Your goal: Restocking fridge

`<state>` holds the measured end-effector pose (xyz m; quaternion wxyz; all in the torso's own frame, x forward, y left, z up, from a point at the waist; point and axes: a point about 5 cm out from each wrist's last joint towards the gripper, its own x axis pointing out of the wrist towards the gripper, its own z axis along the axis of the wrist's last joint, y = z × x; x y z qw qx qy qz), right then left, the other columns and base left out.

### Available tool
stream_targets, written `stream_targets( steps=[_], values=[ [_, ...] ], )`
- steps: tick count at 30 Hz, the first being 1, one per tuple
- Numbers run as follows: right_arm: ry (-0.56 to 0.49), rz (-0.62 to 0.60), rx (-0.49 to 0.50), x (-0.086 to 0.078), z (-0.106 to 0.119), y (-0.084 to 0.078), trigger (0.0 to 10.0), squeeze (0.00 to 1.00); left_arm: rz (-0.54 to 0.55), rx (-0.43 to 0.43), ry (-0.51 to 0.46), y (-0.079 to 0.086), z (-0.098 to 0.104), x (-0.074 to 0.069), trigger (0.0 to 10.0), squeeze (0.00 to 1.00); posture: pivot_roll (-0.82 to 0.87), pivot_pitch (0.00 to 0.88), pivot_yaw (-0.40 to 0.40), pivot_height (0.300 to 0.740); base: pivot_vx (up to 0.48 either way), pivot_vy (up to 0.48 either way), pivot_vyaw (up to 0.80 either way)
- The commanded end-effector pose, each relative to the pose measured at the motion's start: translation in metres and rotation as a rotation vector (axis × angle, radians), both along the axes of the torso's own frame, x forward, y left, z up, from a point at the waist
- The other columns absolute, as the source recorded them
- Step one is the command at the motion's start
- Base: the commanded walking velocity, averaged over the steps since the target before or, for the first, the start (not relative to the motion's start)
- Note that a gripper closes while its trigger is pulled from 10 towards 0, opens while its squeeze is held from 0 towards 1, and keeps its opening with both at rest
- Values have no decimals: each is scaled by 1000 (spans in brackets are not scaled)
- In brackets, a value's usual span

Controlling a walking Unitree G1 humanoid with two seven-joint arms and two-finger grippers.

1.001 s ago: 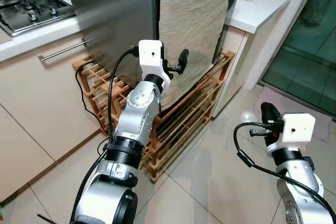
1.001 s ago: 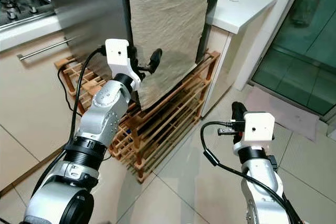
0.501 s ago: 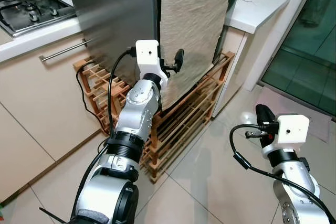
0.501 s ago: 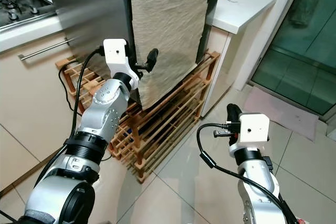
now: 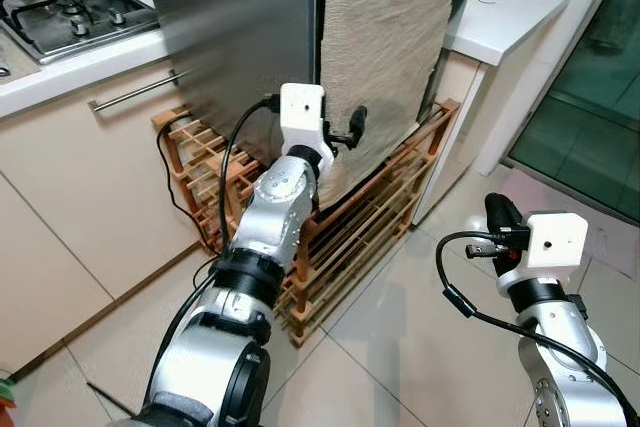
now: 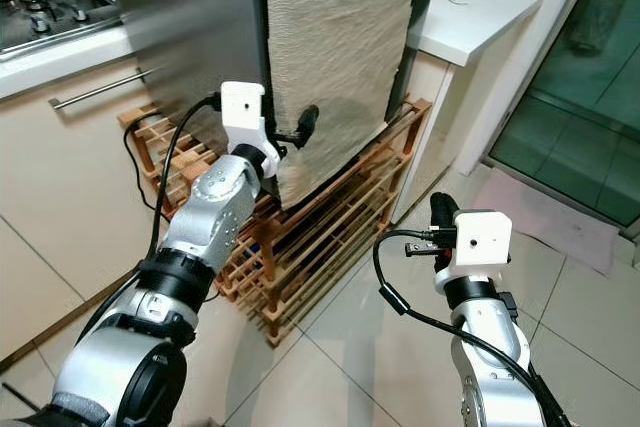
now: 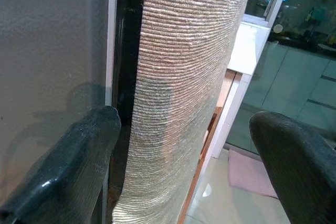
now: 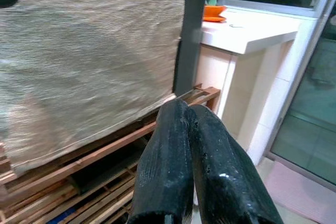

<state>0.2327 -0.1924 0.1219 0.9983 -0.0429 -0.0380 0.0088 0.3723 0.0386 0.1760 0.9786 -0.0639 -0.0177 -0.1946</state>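
The stainless steel fridge point(image 5: 240, 37) stands on a wooden slatted rack point(image 5: 370, 217), its door front covered by a beige woven cloth point(image 5: 390, 37). My left gripper point(image 5: 340, 132) is raised to the cloth, right beside the dark gap at the door's edge point(image 7: 123, 77). It is open, with one finger point(image 7: 68, 166) before the steel side and the other point(image 7: 294, 166) out past the cloth, and nothing is held between them. My right gripper point(image 5: 497, 215) hangs low over the floor tiles at the right, shut and empty, pointing toward the rack point(image 8: 131, 145).
A white counter point(image 5: 510, 17) adjoins the fridge on the right, with an orange object point(image 8: 215, 11) on it. A gas hob point(image 5: 70, 12) and a drawer with a bar handle point(image 5: 135, 104) are to the left. Glass doors point(image 5: 590, 87) and a pink mat point(image 5: 560, 197) lie at the right.
The head view has shifted a little, so the fridge sits further right. My left gripper has edged closer to the door's edge. The right gripper has moved sideways.
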Motion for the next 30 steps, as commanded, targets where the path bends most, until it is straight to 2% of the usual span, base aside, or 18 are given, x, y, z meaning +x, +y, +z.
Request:
stream_targets(
  steps=[1,5,7,10,13,15,16,18,25,30],
  values=[
    [15,-4,6,1,-1,-2,10000,0,-129,4,-63,-37,18,-8,10000,0,-190,0,-22,740,0,0,0],
    [21,-4,6,0,-3,-1,10000,0,-203,-22,-87,-56,25,-16,10000,0,-193,0,-19,740,0,0,0],
    [25,-4,6,-1,-4,1,10000,0,-244,-72,-48,-67,26,-21,10000,0,-195,0,-19,740,0,0,0],
    [27,-4,6,-1,-4,2,10000,0,-266,-121,-7,-71,26,-22,10000,0,-195,0,-18,740,0,0,0],
    [29,-2,5,-1,-4,2,10000,0,-356,-196,13,-79,32,-30,10000,0,-194,0,-19,740,0,0,0],
    [30,-2,6,-1,-5,3,10000,0,-461,-247,-32,-84,42,-40,10000,0,-189,0,-21,740,0,0,0],
    [31,-1,6,-1,-5,3,10000,0,-496,-224,-70,-85,44,-44,10000,0,-189,0,-21,740,0,0,0],
    [32,1,7,0,-6,4,10000,0,-547,-197,-97,-84,44,-49,10000,0,-183,0,-21,740,0,0,0],
    [33,5,8,1,-7,5,10000,0,-577,-171,-98,-80,39,-54,10000,0,-175,0,-22,740,0,0,0],
    [17,-14,9,7,-5,5,10000,0,-443,-111,-163,-54,36,-51,10000,0,-162,0,-13,740,0,0,0]
  ],
)
